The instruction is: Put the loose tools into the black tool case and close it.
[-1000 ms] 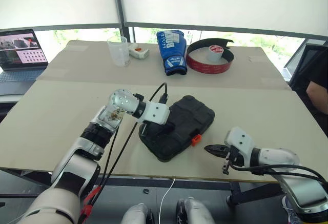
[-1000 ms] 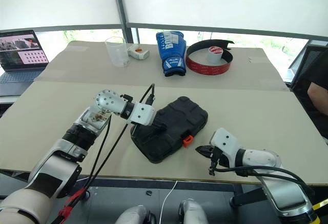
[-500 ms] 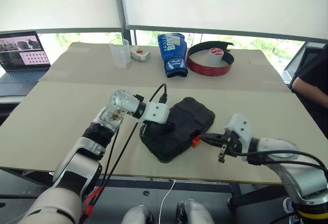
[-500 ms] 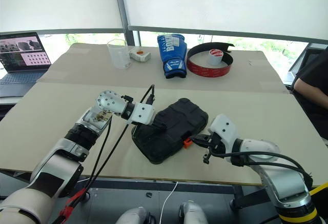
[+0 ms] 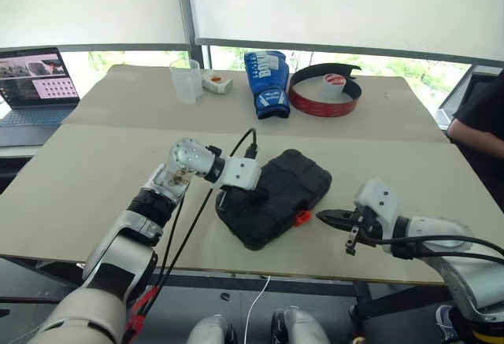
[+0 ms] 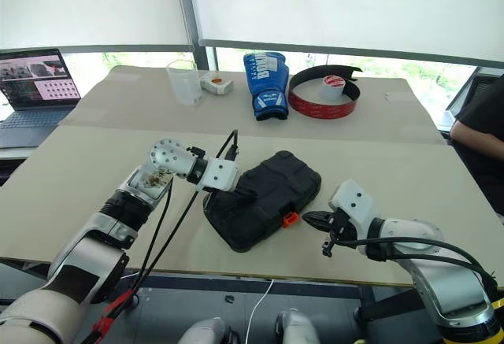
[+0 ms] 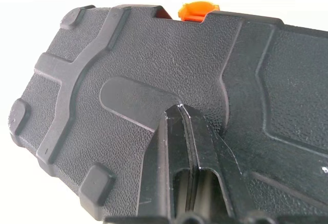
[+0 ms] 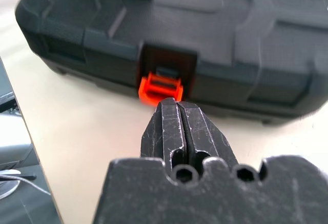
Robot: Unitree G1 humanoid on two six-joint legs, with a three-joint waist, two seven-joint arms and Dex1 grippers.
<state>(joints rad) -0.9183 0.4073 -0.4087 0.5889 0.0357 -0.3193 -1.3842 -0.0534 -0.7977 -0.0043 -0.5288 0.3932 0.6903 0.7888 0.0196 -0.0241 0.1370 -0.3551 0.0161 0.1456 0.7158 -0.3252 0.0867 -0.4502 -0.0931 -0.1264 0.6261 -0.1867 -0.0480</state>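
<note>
Flat black textured plastic tool case (image 5: 274, 197) lid down; left end effector (image 5: 225, 198) pressed together, seemingly touching lid; right end effector (image 8: 170, 106) pressed together just beside orange latch (image 8: 160, 87).

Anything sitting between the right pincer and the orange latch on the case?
No. The shut right pincer points straight at the orange latch on the black tool case, with bare table between them.

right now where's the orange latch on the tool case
The orange latch sits on the black tool case's near front edge in the head views, facing the right gripper, whose shut jaws point at it from just beside.
</note>
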